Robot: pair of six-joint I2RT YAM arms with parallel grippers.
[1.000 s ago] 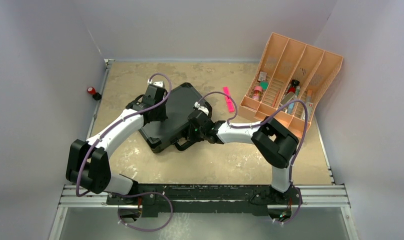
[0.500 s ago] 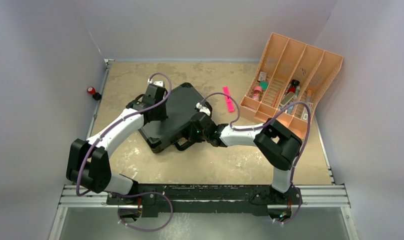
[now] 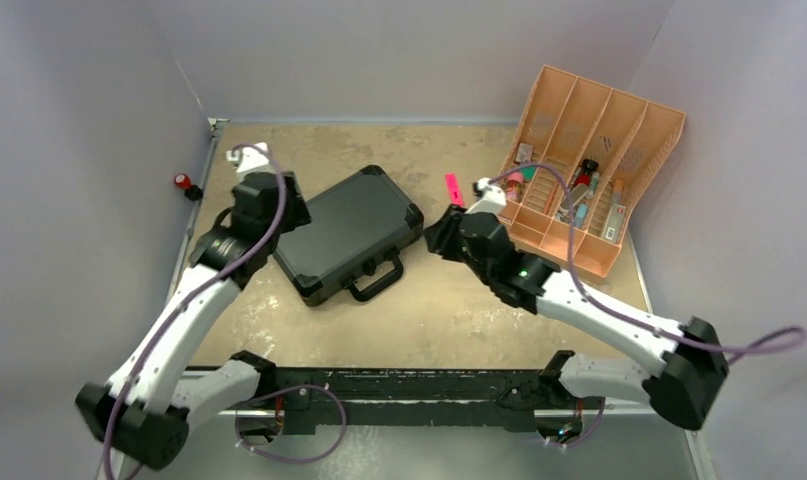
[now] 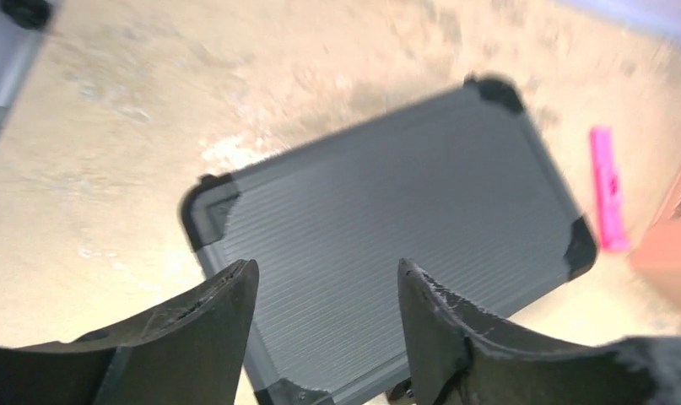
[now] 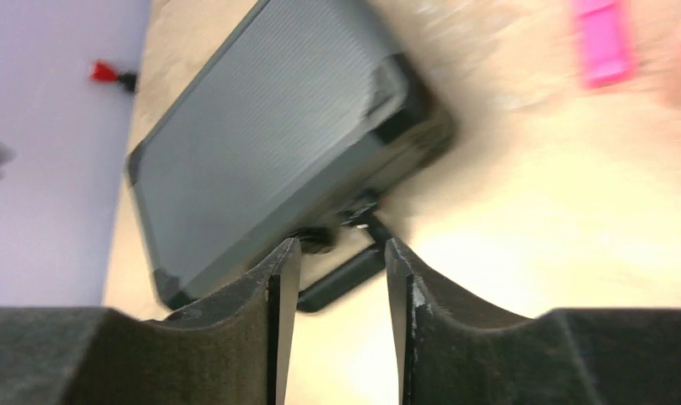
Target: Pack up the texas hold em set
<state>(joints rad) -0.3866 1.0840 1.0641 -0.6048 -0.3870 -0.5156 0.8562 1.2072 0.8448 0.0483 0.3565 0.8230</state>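
The black case [image 3: 347, 232] of the texas hold em set lies shut and flat on the table, its handle [image 3: 379, 283] toward the near side. No chips, cards or discs show. My left gripper [image 3: 287, 213] hovers at the case's left edge; in the left wrist view it [image 4: 324, 283] stands open above the ribbed lid [image 4: 387, 228], holding nothing. My right gripper [image 3: 437, 236] hangs just right of the case, apart from it. In the right wrist view it [image 5: 341, 257] is open, with the case [image 5: 269, 143] and handle [image 5: 345, 280] beyond its fingertips.
A pink marker [image 3: 455, 188] lies right of the case, close to my right gripper. An orange divided tray [image 3: 647, 135] with small items leans at the back right. A red button [image 3: 183, 182] sits on the left rail. Grey walls enclose the table.
Both arms have drawn back off the case, left arm to the left, right arm to the right. Both grippers have opened. The case stays shut in the same spot.
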